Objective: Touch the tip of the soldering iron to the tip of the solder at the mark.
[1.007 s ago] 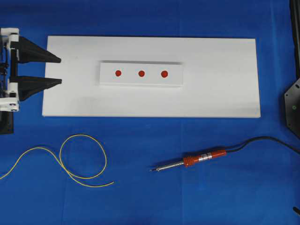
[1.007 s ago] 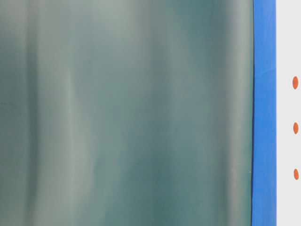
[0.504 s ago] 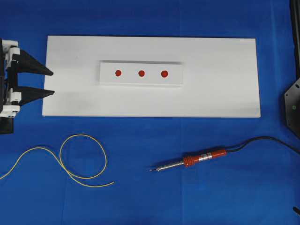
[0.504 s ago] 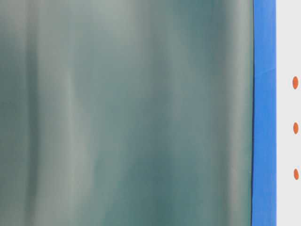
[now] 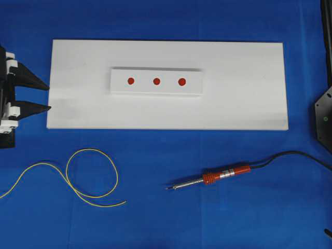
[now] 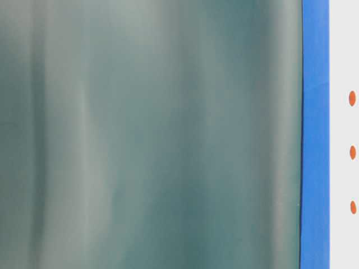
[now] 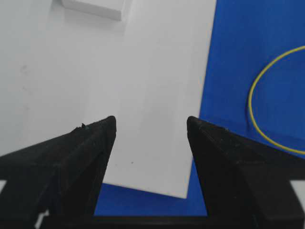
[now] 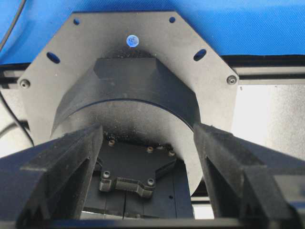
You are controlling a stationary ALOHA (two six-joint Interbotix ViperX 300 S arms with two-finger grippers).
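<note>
The left gripper (image 5: 47, 97) has drawn back toward the frame's left edge, fingers (image 7: 95, 138) wide and empty. The solder (image 5: 91, 176) lies lower left, soldering iron (image 5: 212, 179) lower right, both untouched; right gripper (image 8: 147, 138) stands open too.

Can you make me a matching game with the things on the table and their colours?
Things:
1. solder
2. iron handle
3. board
4. cord

Colours:
A. white
B. black
C. yellow
D. red-orange

Pairs: 1-C, 2-D, 3-A, 4-B
</note>
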